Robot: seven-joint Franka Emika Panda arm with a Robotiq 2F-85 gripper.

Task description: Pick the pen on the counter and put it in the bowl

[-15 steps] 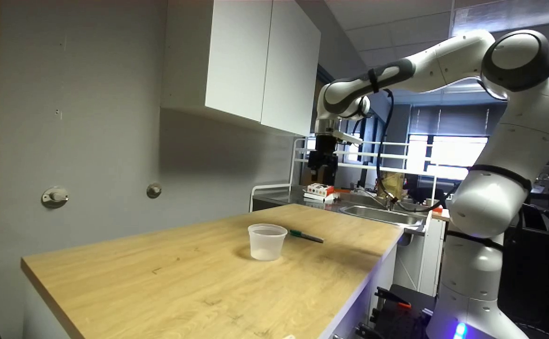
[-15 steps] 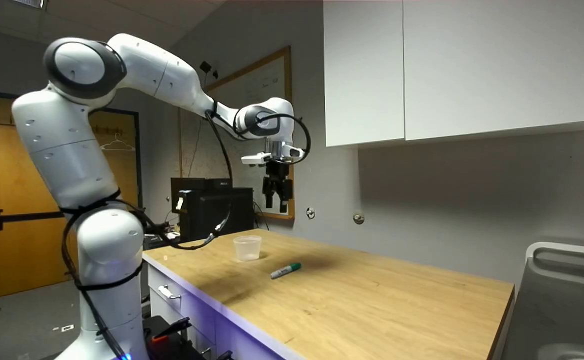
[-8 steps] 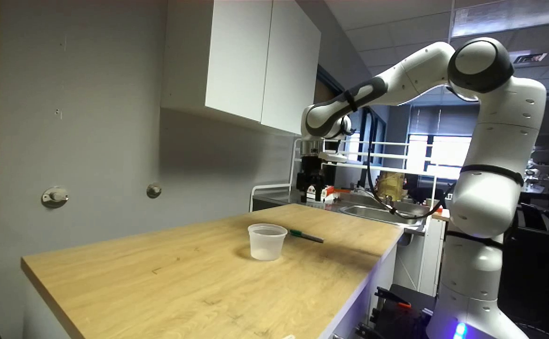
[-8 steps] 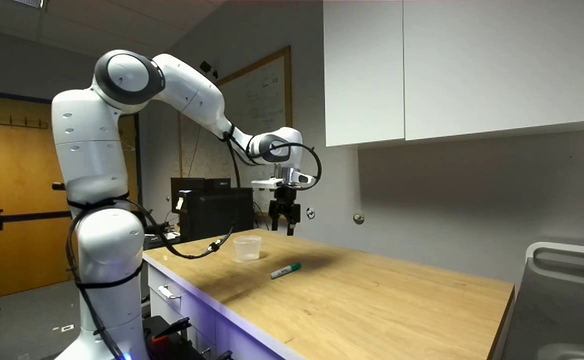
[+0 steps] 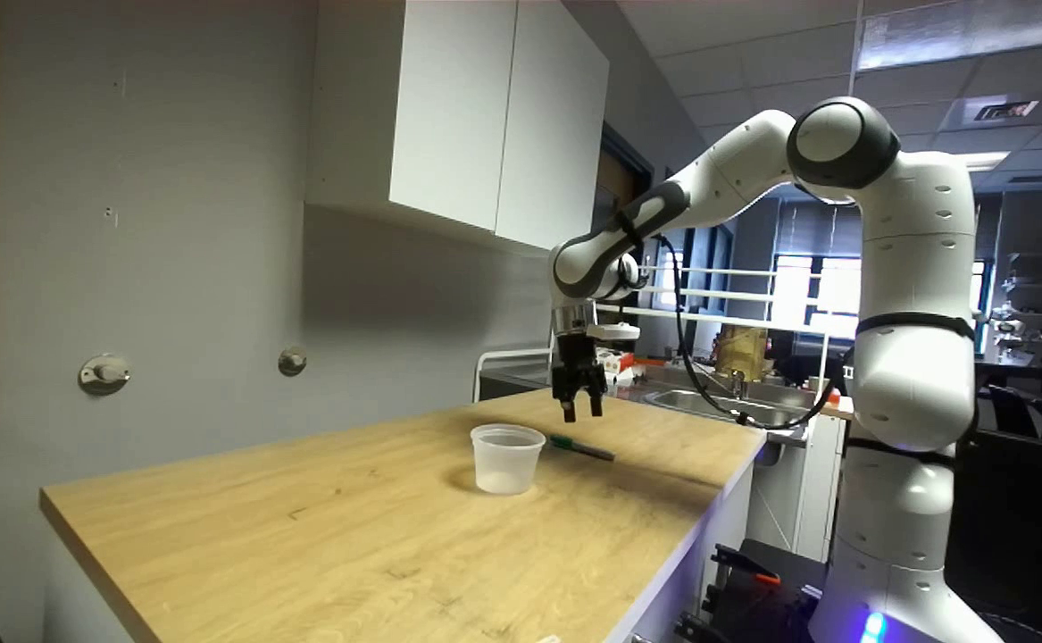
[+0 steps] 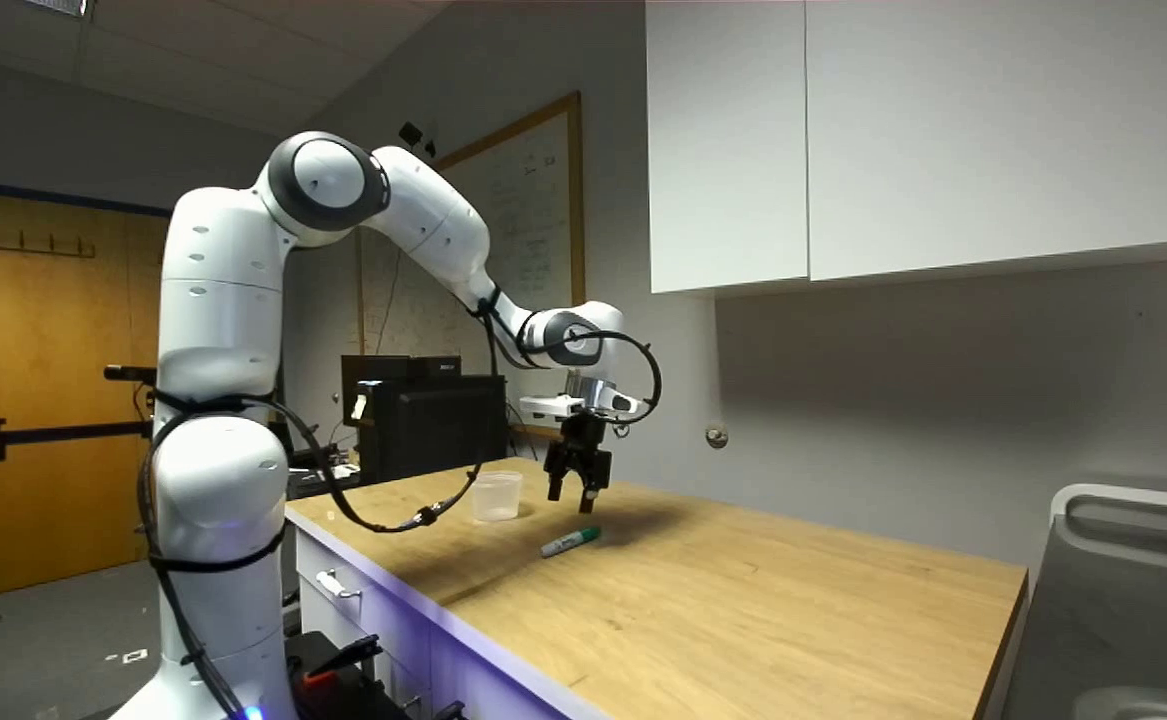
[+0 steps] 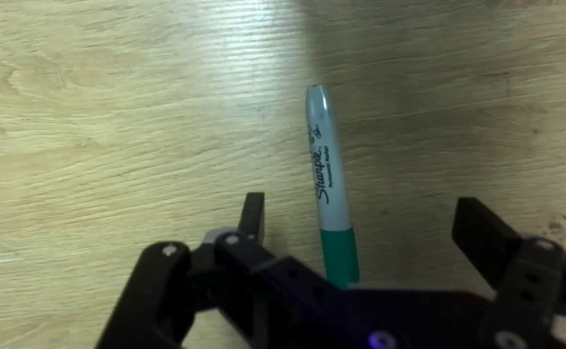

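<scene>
The pen is a grey marker with a green cap, lying flat on the light wooden counter. It shows in both exterior views and in the wrist view. The bowl, a translucent white plastic cup, stands upright beside the pen in both exterior views; it is out of the wrist view. My gripper is open and empty, a little above the counter and the pen. In the wrist view its fingers stand on either side of the pen's line, and its body hides the cap's very end.
White wall cabinets hang above the back of the counter. A sink and a white rack are beyond the counter's far end. A black box stands behind the counter.
The arm has come down, bringing my open gripper from high above the counter to a little above the pen. The pen and bowl have not moved.
</scene>
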